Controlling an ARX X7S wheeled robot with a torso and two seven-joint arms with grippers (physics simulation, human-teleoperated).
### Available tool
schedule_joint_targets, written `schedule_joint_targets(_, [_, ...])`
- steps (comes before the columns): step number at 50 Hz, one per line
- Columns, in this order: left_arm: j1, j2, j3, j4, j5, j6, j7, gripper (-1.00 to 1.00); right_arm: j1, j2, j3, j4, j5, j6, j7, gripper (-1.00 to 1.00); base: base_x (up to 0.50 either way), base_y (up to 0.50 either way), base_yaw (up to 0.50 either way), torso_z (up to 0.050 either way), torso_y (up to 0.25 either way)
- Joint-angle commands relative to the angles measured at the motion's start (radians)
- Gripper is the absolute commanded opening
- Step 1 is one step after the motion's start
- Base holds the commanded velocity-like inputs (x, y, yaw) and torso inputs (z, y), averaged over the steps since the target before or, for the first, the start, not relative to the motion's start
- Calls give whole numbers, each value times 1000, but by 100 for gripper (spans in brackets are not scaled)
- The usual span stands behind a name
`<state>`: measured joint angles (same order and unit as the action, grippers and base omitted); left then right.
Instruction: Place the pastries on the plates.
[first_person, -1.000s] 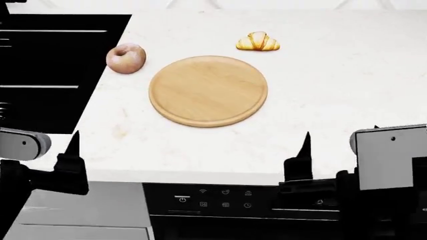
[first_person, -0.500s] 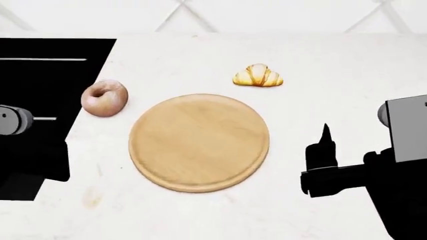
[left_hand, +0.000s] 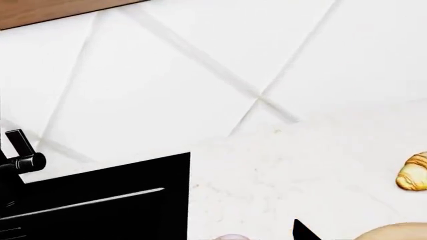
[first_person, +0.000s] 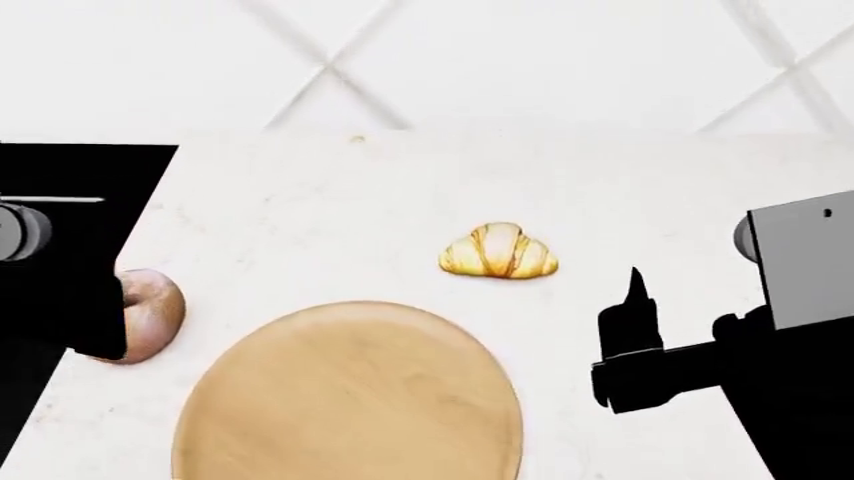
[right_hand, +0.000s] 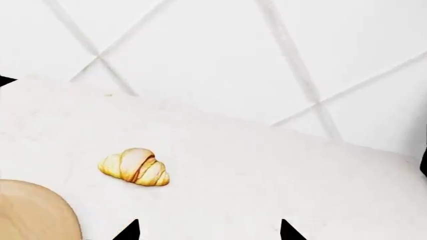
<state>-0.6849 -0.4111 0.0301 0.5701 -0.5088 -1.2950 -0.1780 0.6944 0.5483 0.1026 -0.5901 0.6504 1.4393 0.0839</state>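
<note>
The golden croissant (first_person: 498, 252) lies on the white counter behind the round wooden plate (first_person: 350, 395); it also shows in the right wrist view (right_hand: 135, 167). My right gripper (right_hand: 208, 232) is open and empty, a short way in front of the croissant and to its right (first_person: 634, 300). The pinkish doughnut (first_person: 150, 315) rests left of the wooden plate, partly hidden by my left arm. My left gripper (left_hand: 217, 236) is open just short of the doughnut (left_hand: 230, 237); one fingertip (left_hand: 303, 232) shows, the other is lost against black. No white plate is in view.
A black cooktop (first_person: 74, 200) is set into the counter at the left, right beside the doughnut. A white tiled wall (first_person: 534, 60) closes the counter at the back. Bare counter (first_person: 667, 180) stretches right of the croissant.
The head view has moved in closer, so plate and pastries sit lower and larger. My left arm now covers part of the doughnut. The right gripper is nearer the croissant.
</note>
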Motion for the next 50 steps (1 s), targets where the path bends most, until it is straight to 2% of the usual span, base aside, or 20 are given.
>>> schedule_joint_targets(1, [8,3,-16,-17,22,21,34,100,2,-17,-10,6,-9,2,-22,100,500,0,0,0,0])
schedule_joint_targets(6, [8,-3,-11,-21,23,26,36,100,9,-19,-16,4,0,24,-14,100,471,0,0,0,2])
schedule_joint_targets(15, [9,-17,-14,-25,12,13,44,100,207,-13,-148,110,10,83,-19,100,1,0,0,0,0])
schedule_joint_targets(19, [43,-31,14,-30,15,26,54,100,383,3,-348,289,-27,48,-88,100,0,0,0,0,0])
schedule_joint_targets(22, [35,-33,-6,-35,7,15,56,100,489,-2,-510,450,-82,-28,-153,100,0,0,0,0,0])
schedule_joint_targets(33, [25,-27,-45,-57,3,31,50,100,674,-82,-938,813,-220,-231,-407,100,0,0,0,0,0])
schedule_joint_targets(37, [17,-28,-44,-77,9,42,49,100,737,-149,-1045,1008,-256,-317,-526,100,0,0,0,0,0])
schedule_joint_targets(44, [-11,-37,-65,-123,21,98,61,100,793,-247,-1139,1288,-322,-481,-631,100,0,0,0,0,0])
schedule_joint_targets(47, [-24,-37,-60,-142,29,123,65,100,808,-254,-1160,1315,-330,-486,-659,100,0,0,0,0,0])
schedule_joint_targets(50, [-43,-37,-42,-188,47,152,68,100,826,-236,-1185,1250,-318,-438,-705,100,0,0,0,0,0])
